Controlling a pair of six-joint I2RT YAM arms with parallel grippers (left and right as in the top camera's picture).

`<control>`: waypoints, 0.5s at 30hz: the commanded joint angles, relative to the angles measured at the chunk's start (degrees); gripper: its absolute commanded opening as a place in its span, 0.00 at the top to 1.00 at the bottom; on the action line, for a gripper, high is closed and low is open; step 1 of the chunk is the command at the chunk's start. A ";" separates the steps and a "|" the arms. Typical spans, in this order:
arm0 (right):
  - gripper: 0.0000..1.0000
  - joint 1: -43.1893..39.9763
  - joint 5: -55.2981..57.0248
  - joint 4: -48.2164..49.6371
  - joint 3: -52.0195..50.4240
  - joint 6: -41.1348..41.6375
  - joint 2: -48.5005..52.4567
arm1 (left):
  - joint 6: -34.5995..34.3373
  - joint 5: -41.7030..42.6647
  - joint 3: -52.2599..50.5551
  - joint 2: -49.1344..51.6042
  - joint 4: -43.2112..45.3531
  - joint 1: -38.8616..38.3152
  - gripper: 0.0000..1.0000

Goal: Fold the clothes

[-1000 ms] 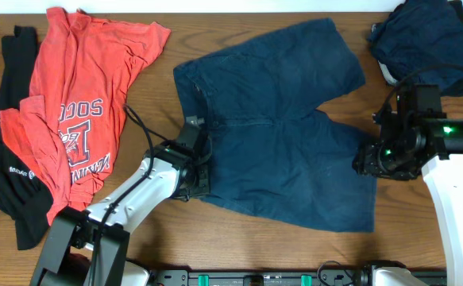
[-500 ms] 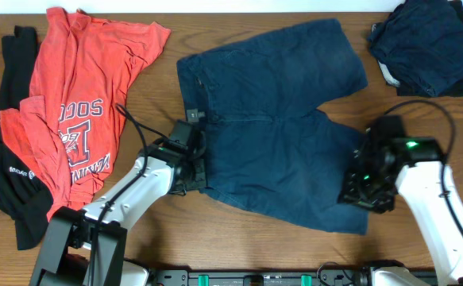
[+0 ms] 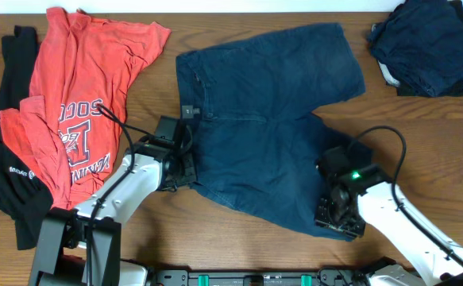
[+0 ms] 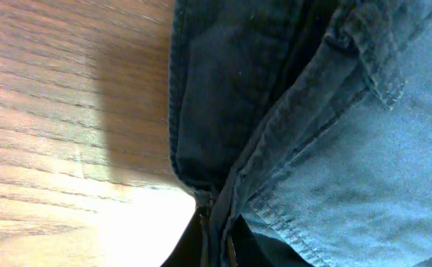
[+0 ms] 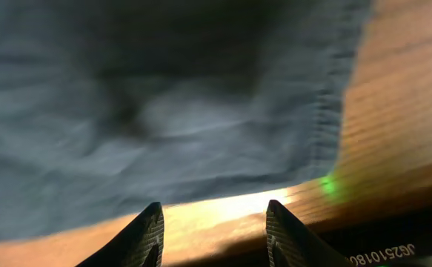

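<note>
My overhead camera looks straight down on the whole tabletop (image 3: 215, 32); both wrist cameras sit close behind my jaws, sharing the shorts (image 3: 271, 143).

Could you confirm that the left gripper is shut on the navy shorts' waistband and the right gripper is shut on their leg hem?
Not quite: the right gripper is open, not shut on the hem. The right wrist view shows its fingers apart, with the hem just beyond them. The left gripper is shut on the navy shorts' waistband.
</note>
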 commanded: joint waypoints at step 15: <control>0.59 0.94 3.21 1.90 -2.45 12.13 0.15 | 0.81 -0.85 -0.42 0.33 -0.52 0.42 0.94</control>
